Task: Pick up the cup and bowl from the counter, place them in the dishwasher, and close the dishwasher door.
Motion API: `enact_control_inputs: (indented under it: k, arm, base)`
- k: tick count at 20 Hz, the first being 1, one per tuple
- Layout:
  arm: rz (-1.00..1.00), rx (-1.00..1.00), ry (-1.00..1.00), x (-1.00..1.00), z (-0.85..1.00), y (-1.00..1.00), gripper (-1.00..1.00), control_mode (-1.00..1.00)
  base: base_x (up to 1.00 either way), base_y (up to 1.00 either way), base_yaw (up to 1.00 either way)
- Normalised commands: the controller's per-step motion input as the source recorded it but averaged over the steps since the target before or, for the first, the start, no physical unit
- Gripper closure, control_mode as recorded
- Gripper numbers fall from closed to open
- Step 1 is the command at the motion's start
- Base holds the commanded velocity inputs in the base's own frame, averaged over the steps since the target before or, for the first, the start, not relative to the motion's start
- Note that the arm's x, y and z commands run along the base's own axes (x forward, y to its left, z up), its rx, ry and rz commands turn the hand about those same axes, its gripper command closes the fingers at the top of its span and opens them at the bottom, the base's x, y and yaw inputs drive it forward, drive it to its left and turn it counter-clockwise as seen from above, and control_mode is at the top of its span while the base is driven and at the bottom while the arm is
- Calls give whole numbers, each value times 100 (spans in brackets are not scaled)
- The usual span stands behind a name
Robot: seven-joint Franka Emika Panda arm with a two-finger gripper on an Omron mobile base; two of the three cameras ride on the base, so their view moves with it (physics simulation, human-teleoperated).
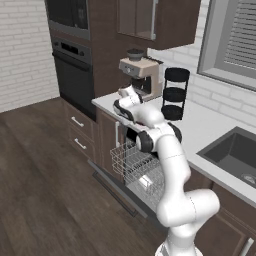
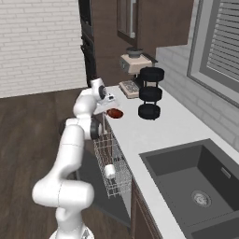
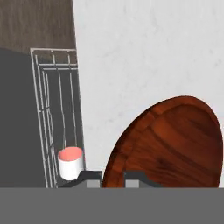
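Hand [image 3: 113, 177] status: the two dark fingertips at the bottom centre of the hand view sit either side of the bowl [image 3: 175, 144] rim, with the jaws drawn in close on it; judged as grasping the bowl by its edge. The dark red-brown bowl fills the lower right of that frame, tilted toward the camera. In the right base view the hand [image 2: 109, 99] sits at the left edge of the counter [image 2: 158, 128], with the bowl [image 2: 115, 113] just below it in the frame; whether the bowl rests on the surface or is lifted clear cannot be told.

Outward from the hand, the pale counter occupies the upper right of the hand view. At lower left, the cup [image 3: 70, 162], white with a salmon-red inside, stands upright in the white wire rack [image 3: 57, 113] of the dishwasher [image 2: 109, 175]. The dishwasher door [image 1: 120, 192] is dropped open.

Task progress, as judged:
1. Cup placed in dishwasher: done.
2. Bowl pickup: in hand.
3. Bowl transfer to rack: outstanding.
4. Door closure: outstanding.
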Motion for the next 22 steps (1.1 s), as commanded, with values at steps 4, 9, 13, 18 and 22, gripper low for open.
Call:
enact_control_inputs:
  k: [4,9,13,18,22]
  arm:
    - [-10,-13,-5,-90,34,81,100,-100]
    - [-18,-2,-12,-100,9,23,100,-100]
    - [-17,0,-16,-100,1,11,100,-100]
    - [-18,0,-14,-100,-1,1,100,-100]
    - [-27,0,-9,-100,-35,0,100,-100]
  base:
    - [0,0,0]
    - [0,0,0]
    - [0,0,0]
    - [0,0,0]
    - [0,0,0]
